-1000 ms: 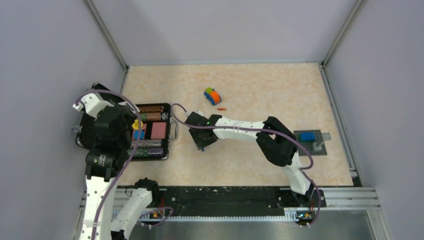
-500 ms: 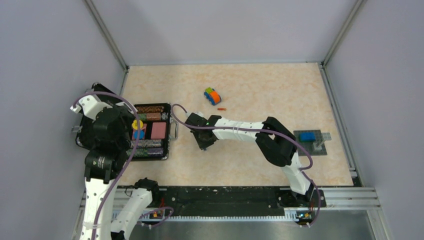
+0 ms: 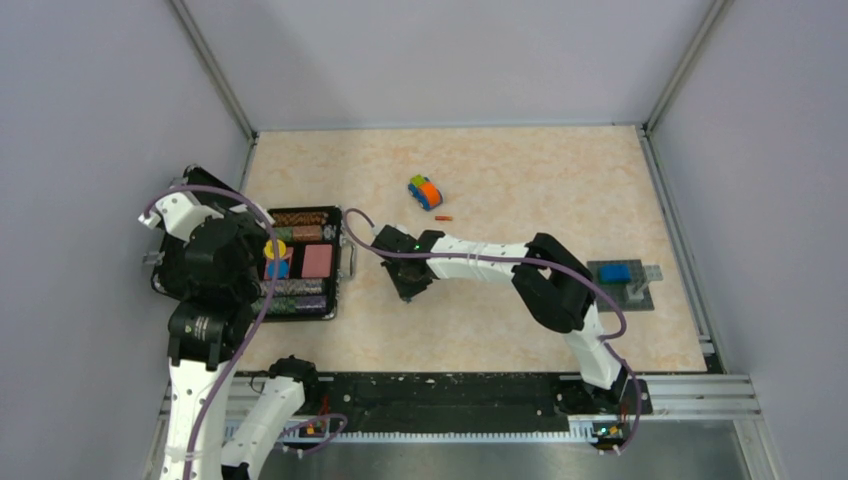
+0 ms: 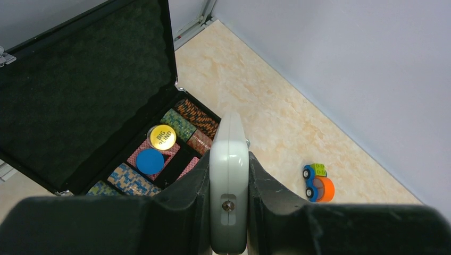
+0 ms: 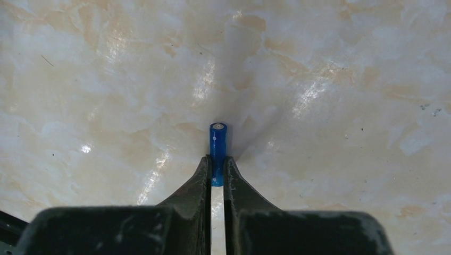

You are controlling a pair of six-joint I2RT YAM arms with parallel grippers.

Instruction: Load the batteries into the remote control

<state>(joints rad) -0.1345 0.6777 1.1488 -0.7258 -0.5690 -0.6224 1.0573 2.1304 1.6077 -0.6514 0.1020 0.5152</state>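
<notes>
Over the tabletop (image 5: pixel 345 79), the right gripper (image 5: pixel 217 164) pinches the blue battery (image 5: pixel 218 139) (tip protruding); the left gripper (image 4: pixel 228 183) clamps the remote control (image 4: pixel 228 143).

The desk (image 3: pixel 520 170) has a glossy beige marbled surface showing soft light reflections. Plain pale grey walls (image 3: pixel 440 60) enclose it at the back and both sides. Aluminium posts (image 3: pixel 213 70) run along the rear corners. A black rail (image 3: pixel 450 390) borders the near edge.

Marbled table (image 3: pixel 520 170) — toy car (image 3: pixel 425 191), orange battery (image 3: pixel 444 218), chip case (image 4: pixel 80 90), baseplate (image 3: pixel 650 270).
</notes>
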